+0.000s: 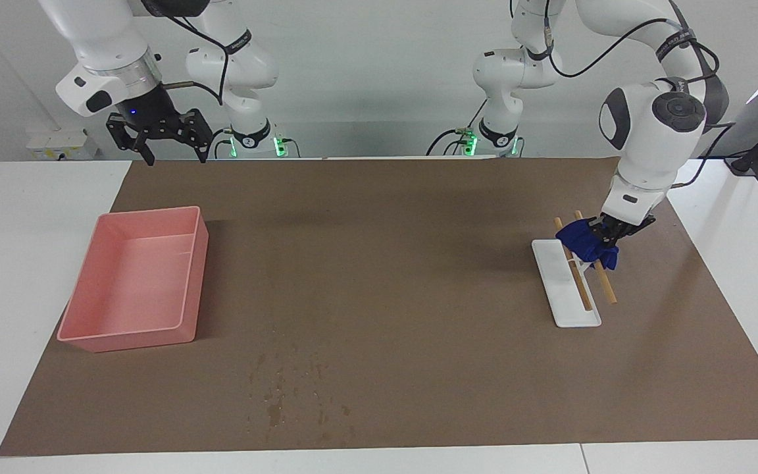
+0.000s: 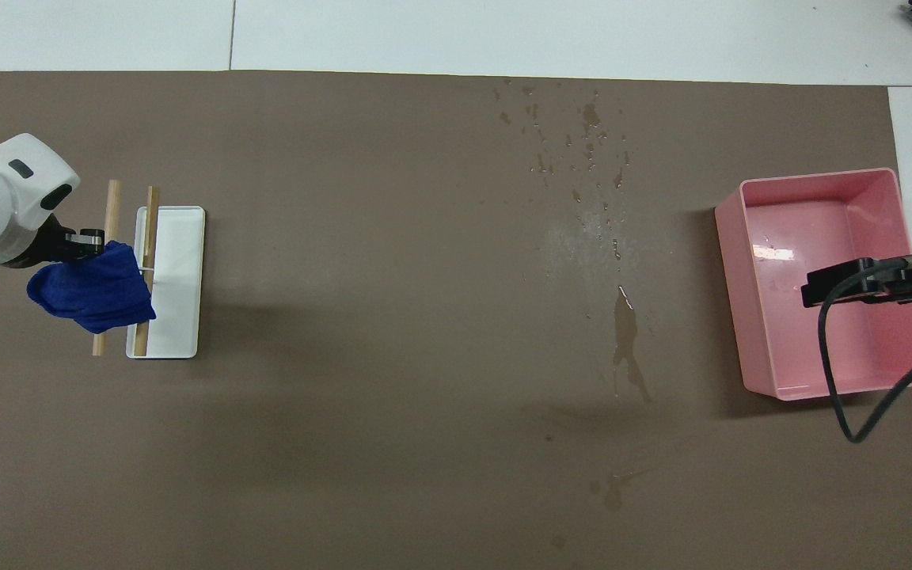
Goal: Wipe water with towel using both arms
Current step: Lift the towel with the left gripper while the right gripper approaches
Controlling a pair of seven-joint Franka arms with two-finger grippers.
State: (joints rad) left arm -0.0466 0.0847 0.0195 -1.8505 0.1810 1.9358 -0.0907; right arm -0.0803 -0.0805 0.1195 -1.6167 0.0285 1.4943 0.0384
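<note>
A dark blue towel point(image 1: 585, 242) point(image 2: 92, 297) lies bunched over two wooden rods point(image 1: 604, 284) of a white rack tray point(image 1: 560, 289) point(image 2: 179, 269), toward the left arm's end of the table. My left gripper point(image 1: 608, 232) point(image 2: 94, 245) is shut on the towel's edge farthest from the robots, low over the rods. Spilled water point(image 1: 277, 401) point(image 2: 587, 198) shows as drops and a streak point(image 2: 624, 332) on the brown mat, mostly near the edge farthest from the robots. My right gripper point(image 1: 158, 143) hangs open and high over the pink bin, holding nothing.
A pink bin point(image 1: 135, 280) point(image 2: 828, 277) stands toward the right arm's end, beside the water. The brown mat point(image 1: 385, 263) covers most of the white table. A black cable from the right arm hangs across the bin in the overhead view.
</note>
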